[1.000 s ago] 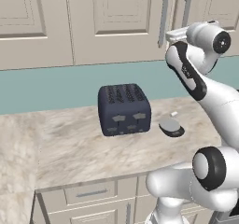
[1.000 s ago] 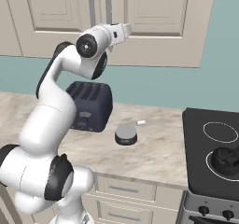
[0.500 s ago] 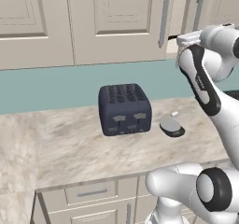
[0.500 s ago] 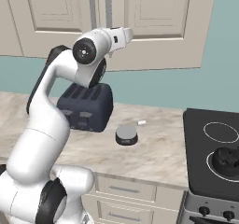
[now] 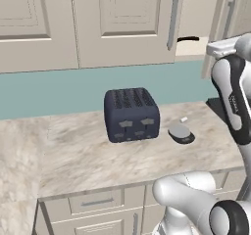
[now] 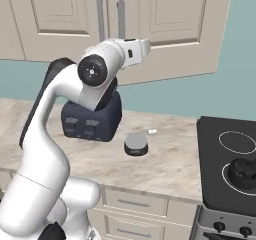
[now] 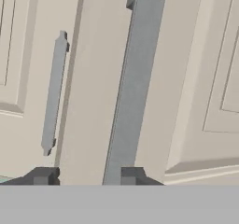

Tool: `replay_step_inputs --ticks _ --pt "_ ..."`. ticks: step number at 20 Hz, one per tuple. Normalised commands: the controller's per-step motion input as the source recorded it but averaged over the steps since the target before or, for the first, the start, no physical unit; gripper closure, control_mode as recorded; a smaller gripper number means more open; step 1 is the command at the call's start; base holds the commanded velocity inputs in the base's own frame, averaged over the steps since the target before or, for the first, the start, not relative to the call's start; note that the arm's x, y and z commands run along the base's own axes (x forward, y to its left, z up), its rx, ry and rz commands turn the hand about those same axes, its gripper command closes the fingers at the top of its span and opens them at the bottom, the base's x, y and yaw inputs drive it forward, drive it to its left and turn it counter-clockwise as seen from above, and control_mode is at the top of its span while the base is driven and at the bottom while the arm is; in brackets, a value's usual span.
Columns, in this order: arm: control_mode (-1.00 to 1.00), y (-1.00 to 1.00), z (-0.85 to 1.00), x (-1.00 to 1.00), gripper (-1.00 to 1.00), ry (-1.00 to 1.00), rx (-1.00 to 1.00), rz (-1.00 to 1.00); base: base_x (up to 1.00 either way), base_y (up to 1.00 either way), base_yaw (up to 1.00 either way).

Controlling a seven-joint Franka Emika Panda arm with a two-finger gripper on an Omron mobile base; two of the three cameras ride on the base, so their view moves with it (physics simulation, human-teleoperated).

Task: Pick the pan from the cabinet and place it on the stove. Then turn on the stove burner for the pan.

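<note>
At the cabinet front: the gripper (image 7: 87, 176) faces the cabinet (image 7: 186, 78) with its jaws apart and released, astride the lower end of the long grey bar handle (image 7: 135, 87). The bar lies close to one tip and clear of the other, so nothing is grasped.
Pan's whereabouts: the pan is inside the cabinet, I judge. From the left base camera this door looks ajar, and a thin dark streak (image 5: 188, 39) in the gap may be its handle; I cannot tell for sure.
Risk, off-centre grip: if the jaws clench now, one tip would probably meet the bar first. That could push it sideways or twist the hand.
Risk, low hold: the tips sit near the bar's bottom end, so a pull could let them slide off below it.
Risk, door swing: a straight pull fights the hinge arc, and the bar could pop out of the jaws.
Neighbouring handle: a second grey bar (image 7: 53, 92) hangs on the adjoining door, well apart from the tips.
Counter below: a dark blue toaster (image 5: 131, 114) and a small grey round thing (image 5: 180, 132) stand on the marble counter (image 5: 73, 155), under the path the pan must take.
Stove: the stove (image 6: 212, 184) lies to the right. A squat black kettle (image 6: 245, 170) sits on its near ring, while the far ring (image 6: 237, 141) is bare.
</note>
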Motion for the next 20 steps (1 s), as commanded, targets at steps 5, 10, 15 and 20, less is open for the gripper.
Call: replay_step_inputs --ticks 5,10,15,20 --pt "-1.0 -0.96 -0.04 -0.7 1.0 0.03 0.0 0.0 0.0 0.0 0.0" --pt "-1.0 -0.97 -0.02 -0.61 1.0 0.07 0.0 0.0 0.0 0.0 0.0" --pt "-1.0 -0.9 -0.04 -0.45 -1.0 0.11 0.0 0.0 0.0 0.0 0.0" --pt "-1.0 -0.46 -0.08 -0.46 -1.0 0.03 0.0 0.0 0.0 0.0 0.0"
